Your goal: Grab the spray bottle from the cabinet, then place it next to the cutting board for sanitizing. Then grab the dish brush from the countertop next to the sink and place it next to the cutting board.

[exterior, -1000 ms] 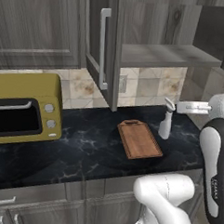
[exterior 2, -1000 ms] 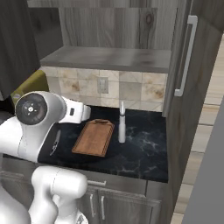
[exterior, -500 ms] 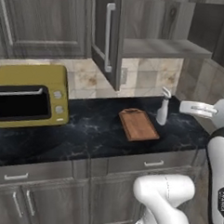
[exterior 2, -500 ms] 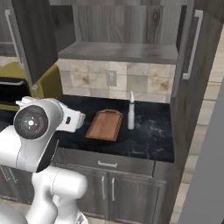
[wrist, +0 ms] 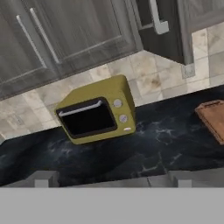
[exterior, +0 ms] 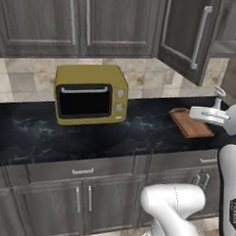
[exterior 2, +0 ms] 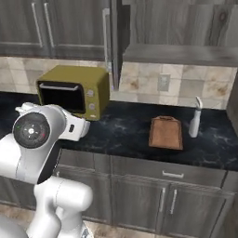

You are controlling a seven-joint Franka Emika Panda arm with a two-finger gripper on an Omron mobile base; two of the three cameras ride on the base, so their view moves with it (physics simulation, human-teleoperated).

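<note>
The spray bottle (exterior 2: 195, 122) stands upright on the black countertop (exterior: 40, 135), just right of the brown cutting board (exterior 2: 166, 132). In the left base view the bottle (exterior: 219, 94) peeks out behind my hand, and the board (exterior: 191, 123) lies below it. My gripper (exterior: 193, 113) hangs open and empty to the left of the board, pointing left, apart from the bottle. The wall cabinet's door (exterior: 190, 35) stands open, with its grey shelf (exterior 2: 181, 55) bare. The board's corner (wrist: 214, 119) shows at the right of the hand view. The dish brush and the sink are out of view.
A yellow oven (exterior: 90, 95) sits on the counter left of the board, also seen as the oven (wrist: 98, 111) in the hand view. Closed wall cabinets (exterior: 76, 19) hang above it. Drawer cabinets (exterior: 83, 172) line the counter's front.
The whole picture has shifted: the base has driven back and to the left, so the oven now sits mid-frame. Bottle and board keep their places on the counter. The gripper stays open.
</note>
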